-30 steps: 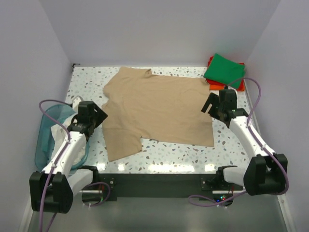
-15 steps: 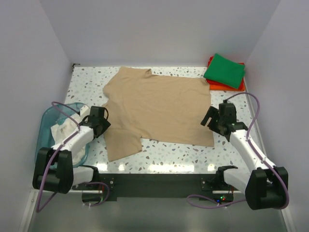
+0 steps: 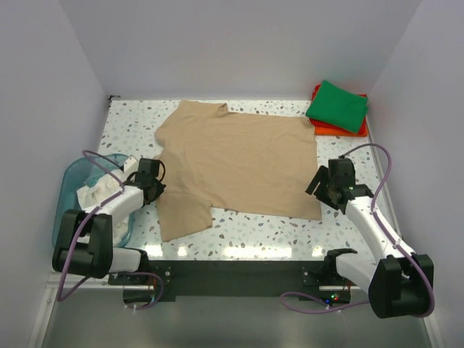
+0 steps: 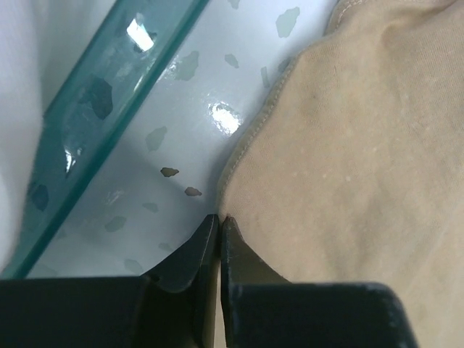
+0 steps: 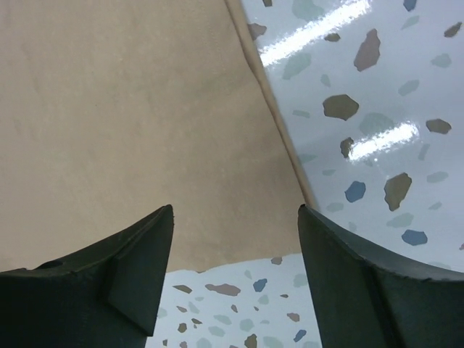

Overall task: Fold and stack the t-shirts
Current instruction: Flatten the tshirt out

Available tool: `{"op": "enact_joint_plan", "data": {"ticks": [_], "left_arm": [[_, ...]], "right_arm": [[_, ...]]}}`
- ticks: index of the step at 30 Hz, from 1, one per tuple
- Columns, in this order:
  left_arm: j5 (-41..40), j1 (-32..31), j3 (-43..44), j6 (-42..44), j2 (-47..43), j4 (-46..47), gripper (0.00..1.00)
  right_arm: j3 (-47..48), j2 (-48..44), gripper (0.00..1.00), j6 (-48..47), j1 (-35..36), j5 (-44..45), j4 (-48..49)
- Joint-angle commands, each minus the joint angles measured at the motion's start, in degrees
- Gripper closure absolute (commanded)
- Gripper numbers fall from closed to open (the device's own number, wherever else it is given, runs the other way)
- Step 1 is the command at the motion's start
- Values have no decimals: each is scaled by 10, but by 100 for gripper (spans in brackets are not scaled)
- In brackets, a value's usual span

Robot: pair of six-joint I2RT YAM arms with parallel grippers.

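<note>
The tan t-shirt lies spread flat on the speckled table. My left gripper sits at the shirt's left edge, at the top of the near sleeve. In the left wrist view the left gripper is shut, with a sliver of the tan t-shirt pinched between its fingers. My right gripper hovers over the shirt's near right corner. Seen from the right wrist, the right gripper is open, its fingers straddling the tan t-shirt just inside that corner. A folded green t-shirt rests on an orange-red t-shirt at the back right.
A translucent teal basket stands at the table's left edge, close beside my left arm, with a white t-shirt inside. The basket's rim runs just left of the left fingers. White walls enclose the table on three sides.
My left gripper has moved down and shut on the shirt's left edge. My right gripper has slid nearer along the shirt's right edge to the corner, its jaws slightly narrower.
</note>
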Motion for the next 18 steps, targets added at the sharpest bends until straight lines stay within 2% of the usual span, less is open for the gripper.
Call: {"op": "enact_joint_plan", "data": {"ticks": [1,2,8,12,15,18], "left_arm": [[-5,1,5,8,1,31,95],[-5,1,6,10,-1,29,100],[-3,1,10,12,-37,11,100],[2,1,10,13,-63,3,100],[6,1,8,15,-77,-3,100],[9,1,3,20,-91,-5,100]], "right_arm": [[0,-10,30,32,-1,41,-50],[2,-8,32,44,-1,49,-58],[4,5,31,59,-1,58,-106],[-5,26,29,67,-1,52,-102],[-13,50,31,77,-1,48,-89],[-26,66,40,85,-2,41,-66]]}}
